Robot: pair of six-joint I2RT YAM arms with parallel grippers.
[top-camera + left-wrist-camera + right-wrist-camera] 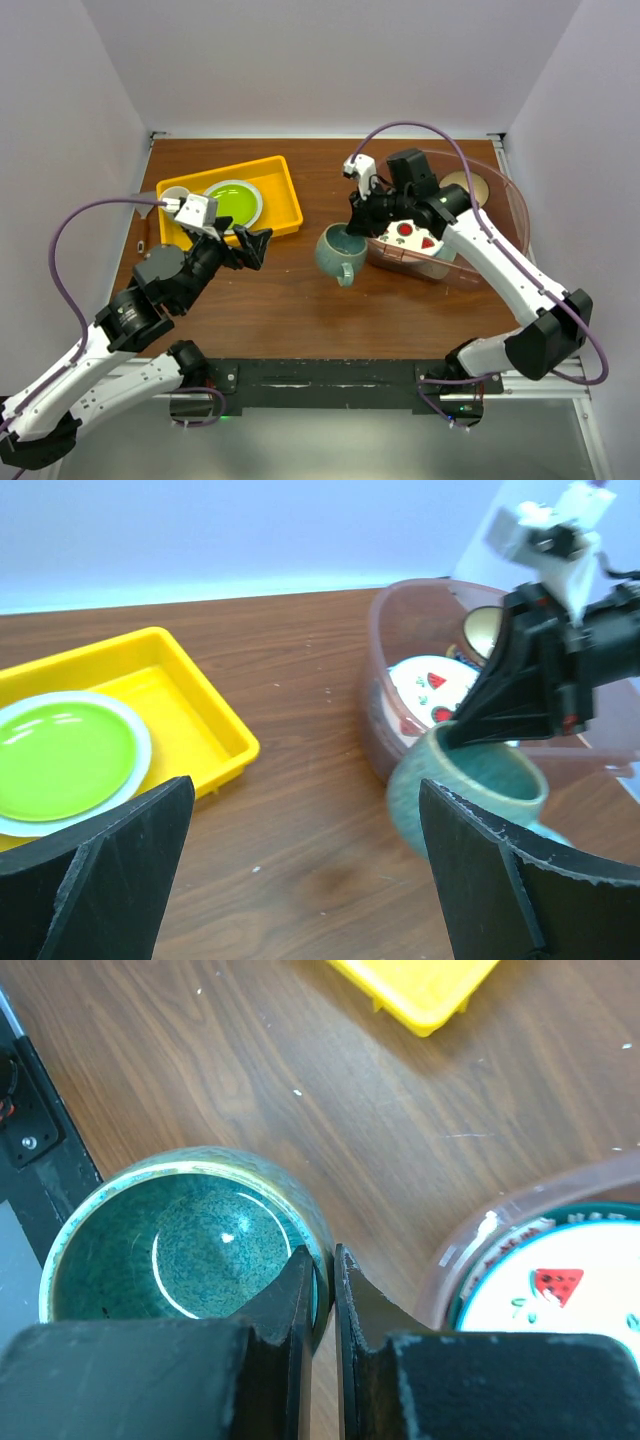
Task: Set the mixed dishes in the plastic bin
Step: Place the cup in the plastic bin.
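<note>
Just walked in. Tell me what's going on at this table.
The right gripper is shut on the rim of the grey-green mug, which is just outside the plastic bin. The bin already holds the white plate with red marks and a tan bowl. The left gripper is open and empty near the yellow tray, where a green plate lies.

I see the grey-green mug (338, 252), teal-glazed inside, mouth up with its handle toward the near edge. It sits just left of the plastic bin (378, 680), outside it, and the right gripper (328, 1260) pinches its rim wall. The bin is a clear, pink-tinted tub on the right of the worktop (300, 310). Inside lie at least 3 dishes, among them a white plate with red marks (430, 685) and, behind it, a tan bowl with yellow centre (466, 186).
</note>
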